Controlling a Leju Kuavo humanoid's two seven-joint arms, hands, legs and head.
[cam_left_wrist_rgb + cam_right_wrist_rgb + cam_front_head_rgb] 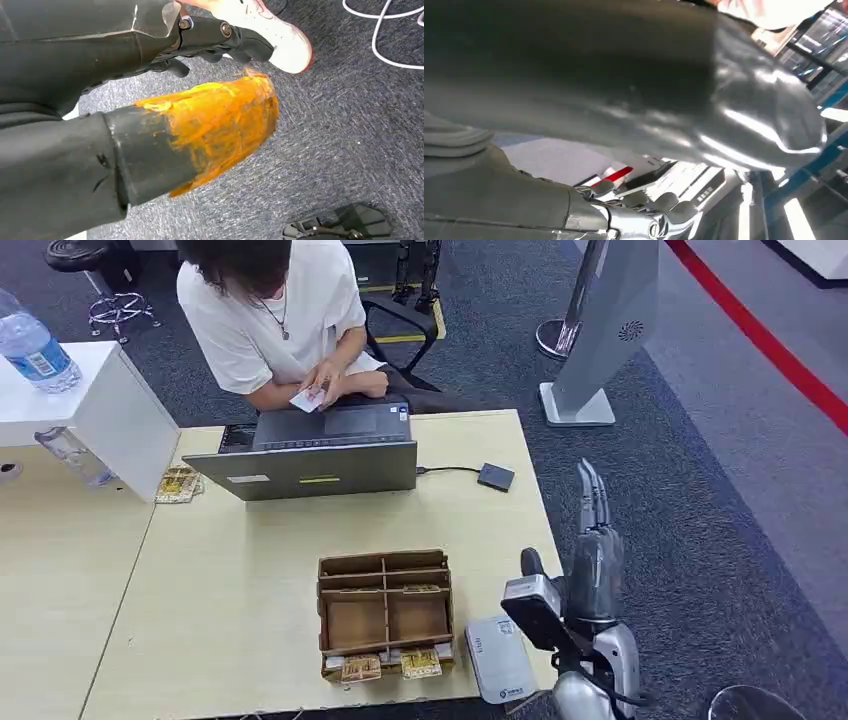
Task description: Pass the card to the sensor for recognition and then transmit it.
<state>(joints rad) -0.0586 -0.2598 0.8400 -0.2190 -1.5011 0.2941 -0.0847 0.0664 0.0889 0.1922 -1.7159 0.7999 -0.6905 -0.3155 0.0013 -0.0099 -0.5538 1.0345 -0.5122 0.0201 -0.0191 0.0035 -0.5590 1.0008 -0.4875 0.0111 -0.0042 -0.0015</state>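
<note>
An office — pale desks (pixel 250 570) on grey carpet (pixel 700 490), a person (pixel 275 310) handling a small white card at a laptop (pixel 315 455), swivel chair (pixel 405 325) behind.

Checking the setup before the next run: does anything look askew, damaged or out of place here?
On the table, the grey sensor pad lies skewed at the near edge, a corner overhanging. The person holds the card; the right hand hangs off the table's side, holding nothing.

Right arm raised at tabletop's right edge; right robot hand (pixel 592 502) empty, fingers straight, together, pointing forward. Left robot hand (pixel 220 42) hangs, fingers open.
</note>
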